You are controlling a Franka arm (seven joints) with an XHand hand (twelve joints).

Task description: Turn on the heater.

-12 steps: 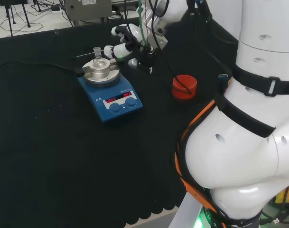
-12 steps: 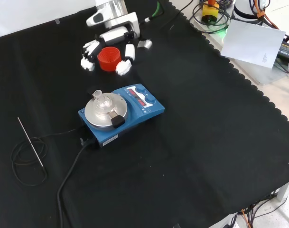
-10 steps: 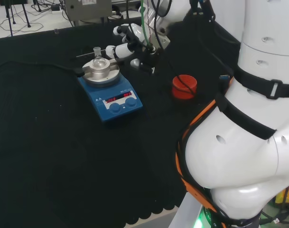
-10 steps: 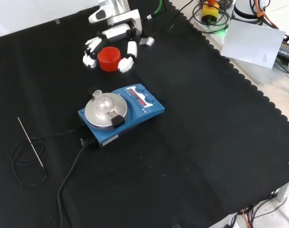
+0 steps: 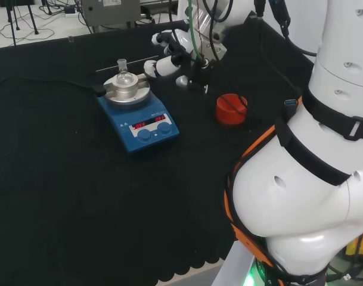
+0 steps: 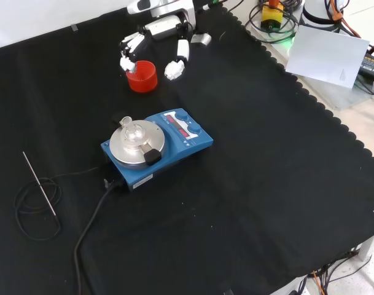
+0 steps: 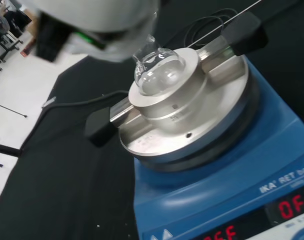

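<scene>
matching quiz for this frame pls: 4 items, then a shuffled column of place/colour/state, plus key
1. heater
2. flask
3. red ring
4. robot hand

A. open, holding nothing, above the cloth
B. blue body, red lit display
C. clear glass, seated in the metal block
D. on the cloth beyond the heater in the front view

Pairs: 1-B, 2-C, 3-D, 4-A

Big glossy white links (image 5: 300,196) of the arm bulge up in the head view, rounded and smooth, dotted with small recessed screw holes. Black straps (image 5: 324,161) wrap around them, one with a grey buckle, and an orange cable (image 5: 253,152) runs along the lower link's edge. Farther out, a green cable (image 5: 193,36) and black ones trail down toward the hand (image 6: 155,46), which is white-tipped with black segments under a silvery wrist block.
</scene>
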